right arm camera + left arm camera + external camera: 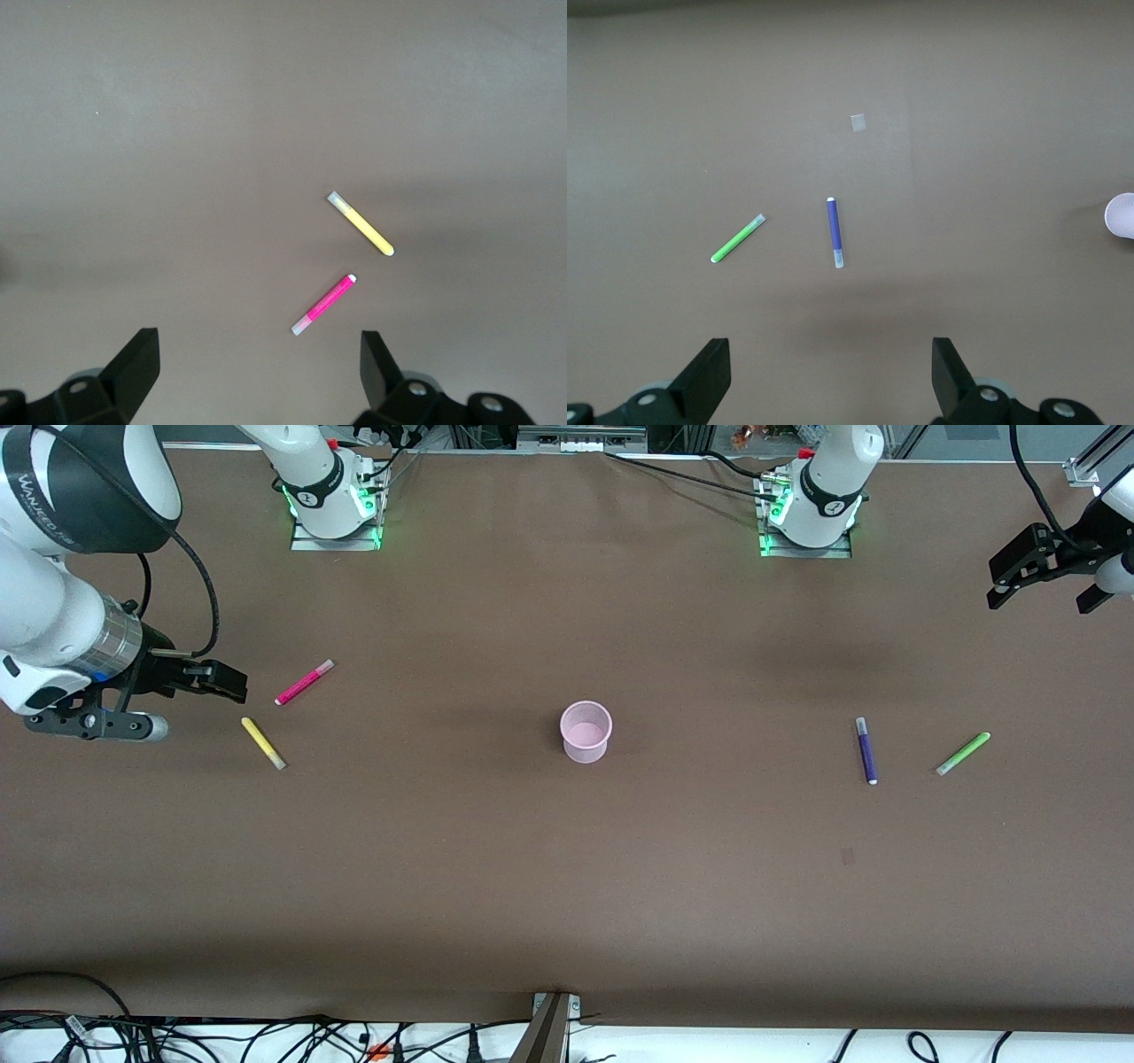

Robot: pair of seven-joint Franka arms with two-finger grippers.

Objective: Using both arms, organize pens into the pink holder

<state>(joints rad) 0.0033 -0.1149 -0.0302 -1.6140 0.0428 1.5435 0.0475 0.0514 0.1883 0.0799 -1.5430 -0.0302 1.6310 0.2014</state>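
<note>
Four slim marker pens lie flat on our brown table, none of them in the small translucent pale pink round cup (586,731), which stands upright at mid-table.

Toward our right arm's end, the magenta-pink pen (304,682) lies just farther from the front camera than the yellow pen (263,743); toward our left arm's end, the purple pen (866,750) lies beside the light green pen (963,754). Our right gripper (257,372) hangs with fingers spread over the table's edge near its pair; our left gripper (831,376), likewise spread and holding nothing, hangs over its own end.
</note>
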